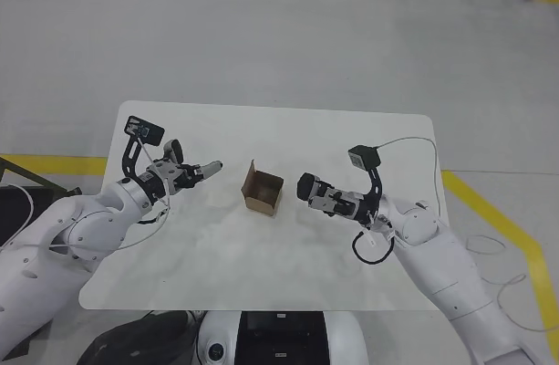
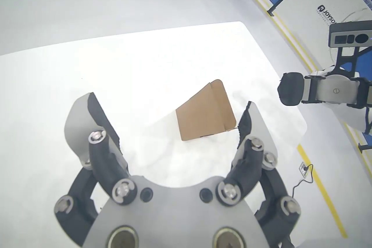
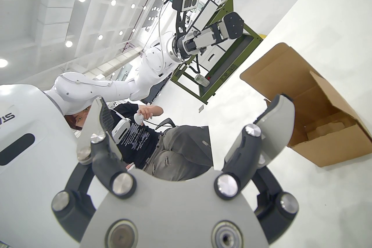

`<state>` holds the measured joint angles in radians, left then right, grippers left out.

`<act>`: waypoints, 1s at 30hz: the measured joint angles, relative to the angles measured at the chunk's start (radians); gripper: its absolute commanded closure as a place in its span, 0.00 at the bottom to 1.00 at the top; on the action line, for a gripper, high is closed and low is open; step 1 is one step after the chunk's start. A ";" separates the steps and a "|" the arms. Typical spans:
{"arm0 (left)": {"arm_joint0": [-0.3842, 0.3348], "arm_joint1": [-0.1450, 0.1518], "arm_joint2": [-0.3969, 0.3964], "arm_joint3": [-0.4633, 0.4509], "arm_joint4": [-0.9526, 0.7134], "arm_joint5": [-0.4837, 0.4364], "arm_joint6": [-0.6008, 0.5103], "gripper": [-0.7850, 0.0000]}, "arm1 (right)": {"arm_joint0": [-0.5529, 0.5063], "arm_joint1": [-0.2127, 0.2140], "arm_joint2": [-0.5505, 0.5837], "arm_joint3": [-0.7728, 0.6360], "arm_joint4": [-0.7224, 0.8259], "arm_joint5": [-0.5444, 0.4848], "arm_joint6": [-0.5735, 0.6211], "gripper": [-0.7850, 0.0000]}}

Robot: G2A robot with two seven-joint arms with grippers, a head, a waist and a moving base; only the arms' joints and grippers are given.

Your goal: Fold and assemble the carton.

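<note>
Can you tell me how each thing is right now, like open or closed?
carton: open on top, one flap standing up, nothing holding it.
left end effector: open, empty, apart from the carton.
right end effector: open, empty, near the carton, not touching.

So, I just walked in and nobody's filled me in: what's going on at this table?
A two-armed robot is working on a brown cardboard carton. The carton stands near the middle of the white table, its top open, with one flap standing up on the side toward the left hand. Neither hand is touching it: the left hand and the right hand sit on opposite sides of the carton, both open and pointed toward it. The top flaps are not yet closed.
</note>
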<state>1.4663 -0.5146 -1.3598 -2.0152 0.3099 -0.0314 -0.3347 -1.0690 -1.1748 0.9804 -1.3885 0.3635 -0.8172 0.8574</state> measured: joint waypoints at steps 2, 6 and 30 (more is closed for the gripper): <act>0.003 -0.003 -0.001 0.003 -0.004 0.013 0.014 0.00 | 0.008 0.001 0.011 -0.005 -0.040 0.021 -0.031 0.00; 0.009 -0.017 -0.016 0.037 -0.084 0.082 0.051 0.00 | 0.014 -0.003 0.020 -0.015 -0.215 -0.027 -0.112 0.00; -0.151 -0.065 0.085 0.366 0.759 -0.688 0.596 0.00 | 0.128 -0.052 -0.042 0.197 -0.749 -0.195 -0.457 0.00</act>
<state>1.3153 -0.5796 -1.2752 -1.6493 1.0692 -0.7199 0.2609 -0.9411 -1.2267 0.9380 -1.1913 -0.3854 -1.0123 0.4004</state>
